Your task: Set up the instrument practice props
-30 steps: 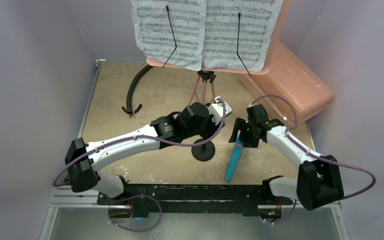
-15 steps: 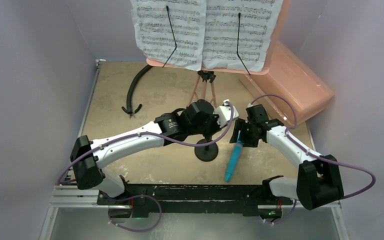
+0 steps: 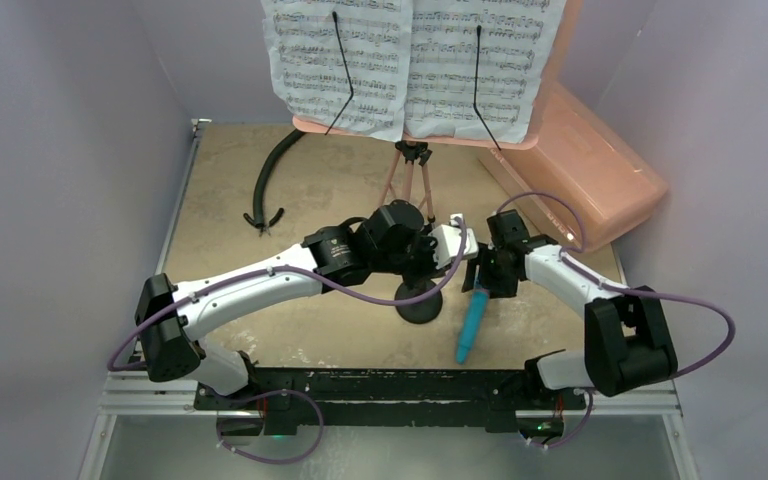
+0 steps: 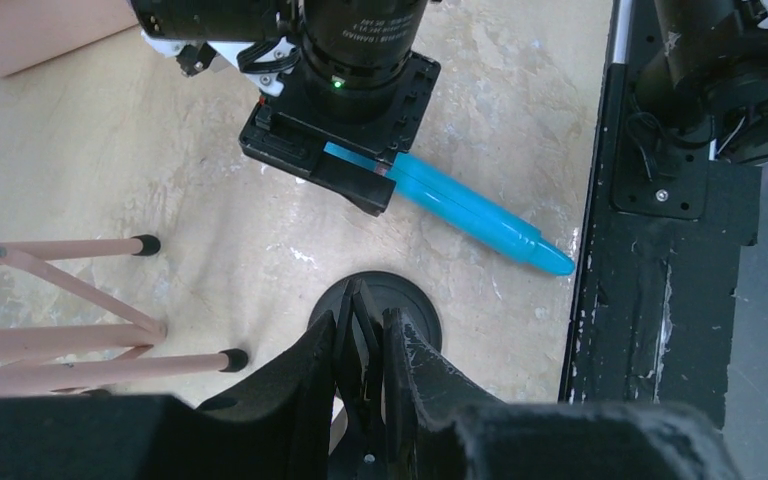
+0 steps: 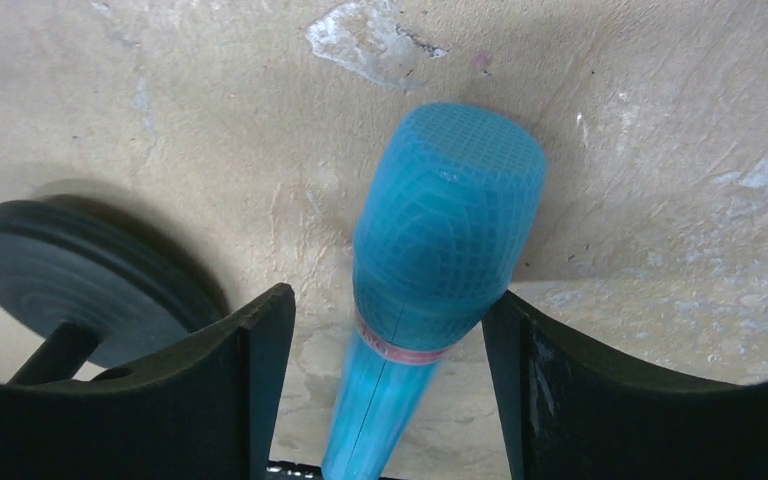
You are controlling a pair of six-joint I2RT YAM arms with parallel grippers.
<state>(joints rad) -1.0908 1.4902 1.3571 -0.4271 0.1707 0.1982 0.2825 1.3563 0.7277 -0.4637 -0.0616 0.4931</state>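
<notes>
Microphone (image 5: 440, 230), bright blue with mesh-textured head, lies on table (image 3: 260, 200)

The left gripper (image 4: 365, 335) pinches the thin upright of the black mic stand (image 4: 412, 305), whose round base sits near the tabletop's (image 4: 110, 150) near edge. To the right of it, the right gripper (image 4: 345, 175) straddles the blue microphone (image 4: 480, 215) (handle pointing toward that edge). Pink tripod legs (image 4: 90, 300) splay behind the mic stand.
</notes>
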